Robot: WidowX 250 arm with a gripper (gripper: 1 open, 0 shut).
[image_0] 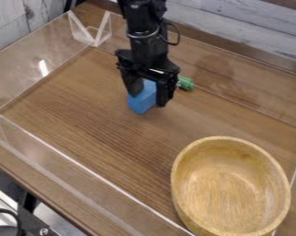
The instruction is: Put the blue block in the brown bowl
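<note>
One camera looks down across the table [88, 129] from above (tilted, facing the arm [143, 28]).
</note>
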